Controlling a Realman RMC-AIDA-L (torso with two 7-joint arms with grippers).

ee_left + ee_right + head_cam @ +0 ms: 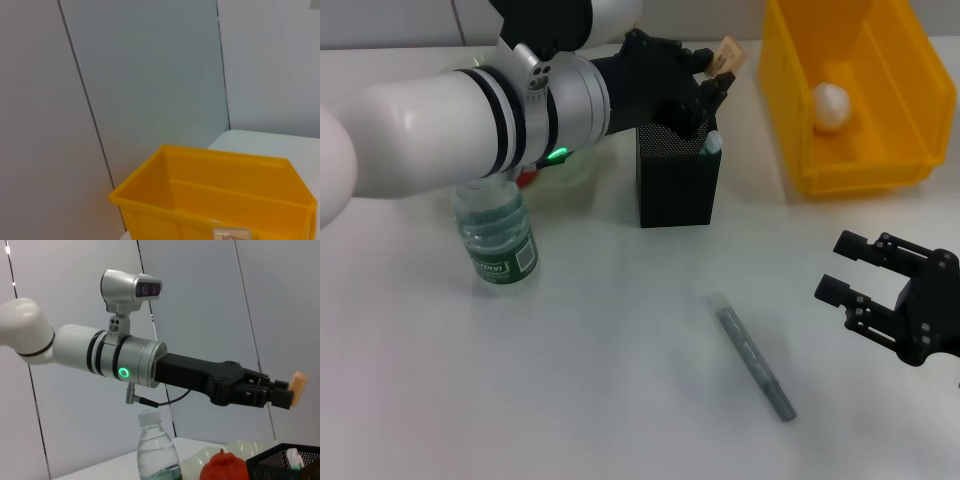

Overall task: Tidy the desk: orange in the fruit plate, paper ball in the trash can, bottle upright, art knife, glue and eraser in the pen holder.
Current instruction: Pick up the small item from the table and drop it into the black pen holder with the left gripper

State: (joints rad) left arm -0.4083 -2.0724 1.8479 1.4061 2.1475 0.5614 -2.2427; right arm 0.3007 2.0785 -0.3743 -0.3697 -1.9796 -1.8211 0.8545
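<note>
Left hand (712, 72) pinches eraser (726, 54) above pen holder (678, 175).

The white table (620, 380) carries bottle (498, 240), pen holder (678, 178), trash can (855, 100), art knife (752, 355).

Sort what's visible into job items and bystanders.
Job items: eraser held in the left end effector above the pen holder, glue inside it, art knife, bottle, orange, fruit plate, trash can, paper ball.
Bystanders: none visible; right end effector idles open.
</note>
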